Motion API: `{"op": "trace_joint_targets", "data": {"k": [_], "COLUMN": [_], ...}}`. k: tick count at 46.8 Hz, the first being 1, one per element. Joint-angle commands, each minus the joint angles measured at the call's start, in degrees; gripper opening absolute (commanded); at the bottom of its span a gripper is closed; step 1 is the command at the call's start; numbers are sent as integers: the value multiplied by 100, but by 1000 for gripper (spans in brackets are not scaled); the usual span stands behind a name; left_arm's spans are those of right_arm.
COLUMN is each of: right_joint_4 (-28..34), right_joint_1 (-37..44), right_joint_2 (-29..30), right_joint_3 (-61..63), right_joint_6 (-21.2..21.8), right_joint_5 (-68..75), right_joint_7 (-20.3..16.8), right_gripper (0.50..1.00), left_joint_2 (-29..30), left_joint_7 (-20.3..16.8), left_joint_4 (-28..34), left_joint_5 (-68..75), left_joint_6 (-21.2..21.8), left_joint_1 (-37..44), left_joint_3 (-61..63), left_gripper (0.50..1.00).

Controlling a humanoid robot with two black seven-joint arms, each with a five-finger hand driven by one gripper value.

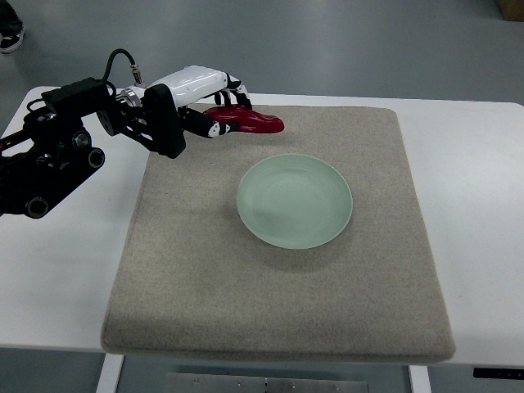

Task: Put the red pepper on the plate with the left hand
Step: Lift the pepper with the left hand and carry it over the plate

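A long red pepper (252, 122) is held in the air above the far left of the beige mat (205, 278), its tip pointing right. My left hand (219, 109), white with black fingers, reaches in from the left edge and its fingers curl around the pepper's stem end. A pale green plate (295, 201) sits in the middle of the mat, to the right of and nearer than the pepper, with nothing on it. The right hand is out of view.
The mat covers most of a white table (475, 205). My black left forearm (57, 155) with a cable stretches over the table's left side. Grey floor lies beyond the far edge, with a shoe (10, 36) at the top left corner.
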Motion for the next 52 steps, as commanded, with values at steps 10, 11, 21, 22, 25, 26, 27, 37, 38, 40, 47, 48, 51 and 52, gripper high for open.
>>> {"op": "trace_joint_targets", "data": {"k": [10, 11, 21, 22, 25, 26, 27, 37, 38, 40, 47, 48, 51, 52], "right_joint_4": [0, 0, 0, 0, 0, 0, 0, 0, 0, 0, 0, 0, 0, 0], "right_joint_1": [0, 0, 0, 0, 0, 0, 0, 0, 0, 0, 0, 0, 0, 0], "right_joint_2": [0, 0, 0, 0, 0, 0, 0, 0, 0, 0, 0, 0, 0, 0], "right_joint_3": [0, 0, 0, 0, 0, 0, 0, 0, 0, 0, 0, 0, 0, 0], "right_joint_6": [1, 1, 1, 1, 1, 1, 1, 1, 1, 1, 1, 1, 1, 1], "right_joint_5": [0, 0, 0, 0, 0, 0, 0, 0, 0, 0, 0, 0, 0, 0], "right_joint_7": [0, 0, 0, 0, 0, 0, 0, 0, 0, 0, 0, 0, 0, 0], "right_gripper": [928, 928, 928, 928, 928, 928, 928, 928, 928, 928, 928, 928, 928, 928], "left_joint_2": [-198, -198, -383, -400, -479, -497, -515, -638, -647, -655, -664, -664, -664, -664], "left_joint_7": [-44, -44, -105, -105, -105, -105, -105, -105, -105, -105, -105, -105, -105, -105], "left_joint_4": [-546, -564, -555, -546, -511, -494, -493, -406, -388, -353, -344, -344, -344, -344], "left_joint_5": [4, 4, 30, 30, 57, 57, 66, 101, 101, 136, 180, 180, 180, 171], "left_joint_6": [-95, -95, -86, -77, -51, -42, -33, -16, -7, 2, 11, 11, 28, 37], "left_joint_1": [-3, -3, -3, 5, -3, 5, 5, 5, -3, -3, 5, 5, 14, 23], "left_joint_3": [436, 489, 972, 1007, 1104, 1122, 1139, 1262, 1289, 1333, 1350, 1359, 1368, 1368], "left_gripper": [500, 500, 500, 500, 500, 500, 500, 500, 500, 500, 500, 500, 500, 500]}}
